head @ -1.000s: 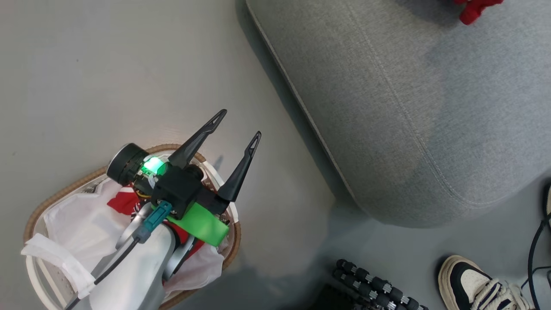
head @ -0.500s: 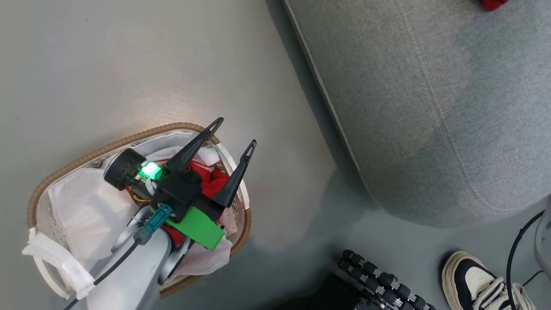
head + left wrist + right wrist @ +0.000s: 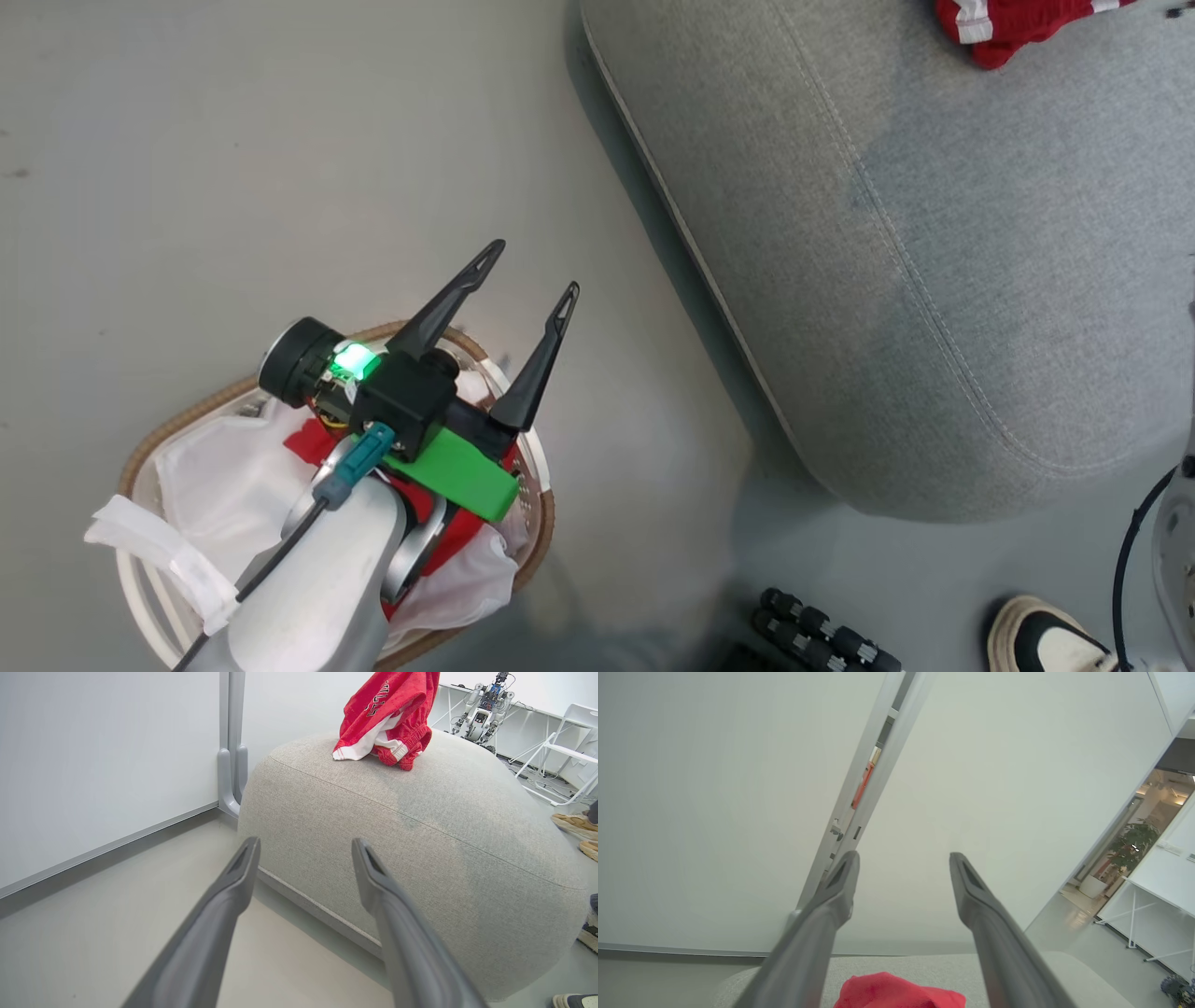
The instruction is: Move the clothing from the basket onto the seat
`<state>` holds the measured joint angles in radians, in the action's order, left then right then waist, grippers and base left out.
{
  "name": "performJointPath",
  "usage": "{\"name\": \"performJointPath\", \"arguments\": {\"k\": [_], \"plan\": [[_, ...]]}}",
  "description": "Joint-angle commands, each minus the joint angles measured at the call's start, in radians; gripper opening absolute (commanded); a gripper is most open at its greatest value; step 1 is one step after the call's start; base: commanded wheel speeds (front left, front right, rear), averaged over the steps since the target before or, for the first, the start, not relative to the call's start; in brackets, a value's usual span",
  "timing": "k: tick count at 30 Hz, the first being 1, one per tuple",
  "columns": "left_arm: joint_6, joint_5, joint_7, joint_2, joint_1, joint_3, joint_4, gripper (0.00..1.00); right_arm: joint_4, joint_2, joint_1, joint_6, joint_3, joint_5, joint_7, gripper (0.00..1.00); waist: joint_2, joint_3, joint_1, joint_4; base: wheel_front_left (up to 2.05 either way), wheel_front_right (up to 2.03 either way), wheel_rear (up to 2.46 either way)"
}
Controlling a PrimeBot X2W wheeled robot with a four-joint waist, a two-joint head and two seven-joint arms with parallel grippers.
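Step in hand: fetching the next piece; one red garment (image 3: 383, 716) already lies on the sofa (image 3: 934, 280), more red cloth (image 3: 308, 441) waits in the basket (image 3: 540, 504).
Left claw (image 3: 530, 271): spread wide, empty, hovering above the basket's rim at 1 o'clock from its centre.
Right claw (image 3: 903, 858): spread, empty, raised above a red garment (image 3: 896, 994) on the sofa.
Basket: at 7 o'clock in the head view, on the floor (image 3: 233, 140), apart from the sofa at 2 o'clock.
White liner (image 3: 219, 467): bunched beside the red cloth.
Next move: likely tip the left claw down into the basket, pinch red fabric only, avoid the liner.
Bystander: a shoe (image 3: 1036, 644) at 5 o'clock.
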<state>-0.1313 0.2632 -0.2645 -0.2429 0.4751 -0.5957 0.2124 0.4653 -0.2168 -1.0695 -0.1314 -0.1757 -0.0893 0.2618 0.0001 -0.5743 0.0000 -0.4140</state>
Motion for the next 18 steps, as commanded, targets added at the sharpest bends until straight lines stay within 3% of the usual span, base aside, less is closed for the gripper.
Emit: {"name": "performJointPath", "arguments": {"k": [1,8,18], "plan": [[0.001,-0.002,0.000,0.005,-0.009,0.017,0.006,1.00,-0.022,-0.002,0.025,0.001,0.033,0.028,0.005,1.00,-0.0001,0.062,0.0000,0.035,0.00,0.00,0.00],[0.002,-0.018,0.000,0.063,-0.047,0.141,0.018,1.00,-0.104,0.002,0.116,0.001,0.203,0.111,0.005,1.00,-0.0001,0.153,0.0000,0.112,0.00,0.00,0.00],[0.002,-0.058,0.000,0.129,-0.114,0.338,0.046,1.00,-0.121,0.024,0.310,0.001,0.271,0.189,0.005,1.00,-0.0001,0.248,0.0000,0.244,0.00,0.00,0.00]]}}
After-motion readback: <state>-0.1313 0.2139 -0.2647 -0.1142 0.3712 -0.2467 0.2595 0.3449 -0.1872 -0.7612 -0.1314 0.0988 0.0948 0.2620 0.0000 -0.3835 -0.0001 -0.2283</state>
